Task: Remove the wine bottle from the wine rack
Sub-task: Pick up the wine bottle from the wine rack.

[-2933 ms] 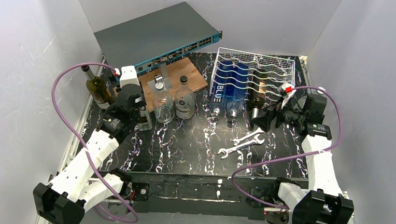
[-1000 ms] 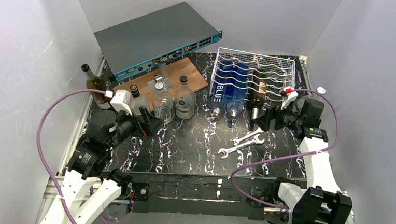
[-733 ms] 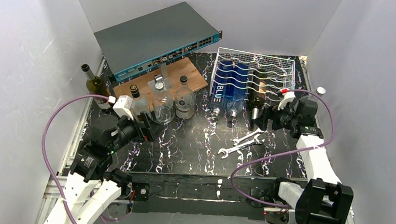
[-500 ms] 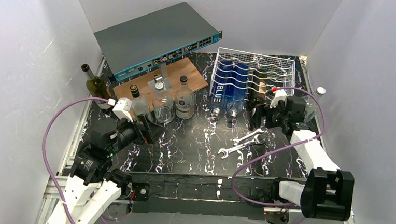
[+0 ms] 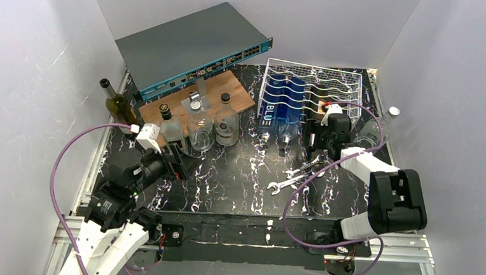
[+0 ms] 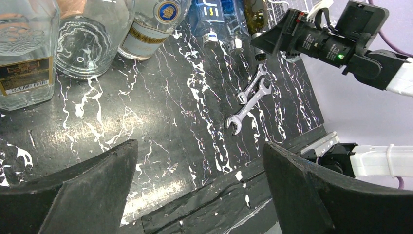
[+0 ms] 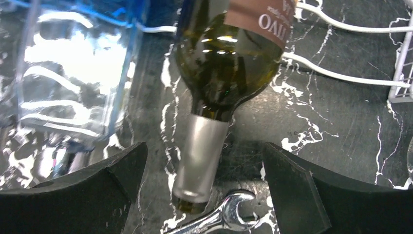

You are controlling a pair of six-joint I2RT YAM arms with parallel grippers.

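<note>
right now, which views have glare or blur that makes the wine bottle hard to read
Right wrist: the wine bottle is sharp, with small glints on its dark shoulder; the blue bottle beside it is washed by glare. Top external: even light, no blur, but the right gripper sits over its neck end. Left wrist: sharp, reflections on the clear bottles.

Wine rack [image 5: 354, 77], one; wrenches [image 6: 249, 104], two; network switch [image 5: 189, 42], one; wooden board [image 5: 232, 86], one; dark wine bottles [image 7: 224, 58], two; clear bottles [image 5: 226, 114], number unclear.
</note>
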